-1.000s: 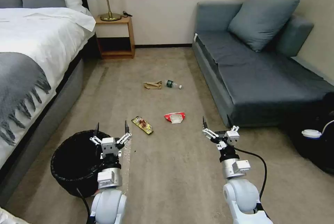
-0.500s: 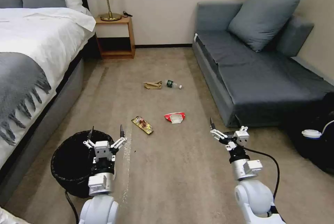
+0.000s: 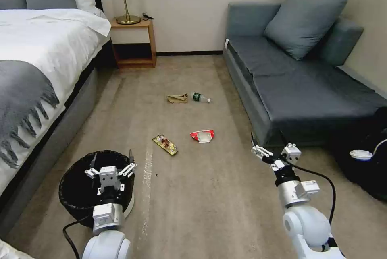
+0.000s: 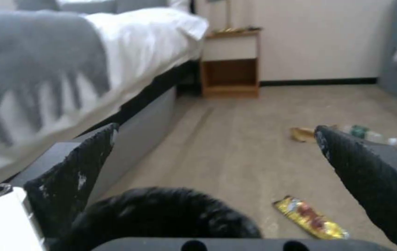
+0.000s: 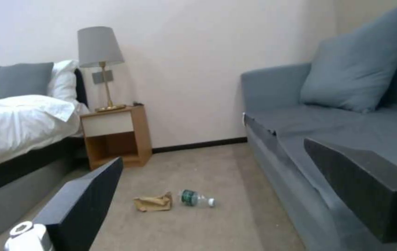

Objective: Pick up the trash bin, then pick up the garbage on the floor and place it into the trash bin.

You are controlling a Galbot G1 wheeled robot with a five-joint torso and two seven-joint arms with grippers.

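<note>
Carpet [image 3: 193, 194] runs between a bed [image 3: 36, 61] on the robot's left and a grey-blue sofa [image 3: 298, 90] on its right, with four bits of litter lying on it. The left gripper [image 3: 111, 161] hangs with its fingers spread wide and nothing between them, directly over the open mouth of the trash bin [image 3: 72, 194], a round white bin lined with a wrinkly black bag that stands on the floor close beside the bed frame. Just ahead of that gripper and a little to its right lies the yellow-brown snack wrapper [image 3: 165, 144]; the left wrist view shows it [image 4: 310, 217] between the two black fingertips, past the bin's black rim [image 4: 161, 212]. The red-and-white packet [image 3: 202, 135] lies beyond, between the two grippers' lines. Farther ahead, the tan paper bag [image 3: 177, 98] and the small clear green-labelled bottle [image 3: 200, 98] lie just beside each other. The right gripper [image 3: 268, 141] is likewise wide open and empty, held above the carpet near the sofa's front corner, well apart from all the litter.
</note>
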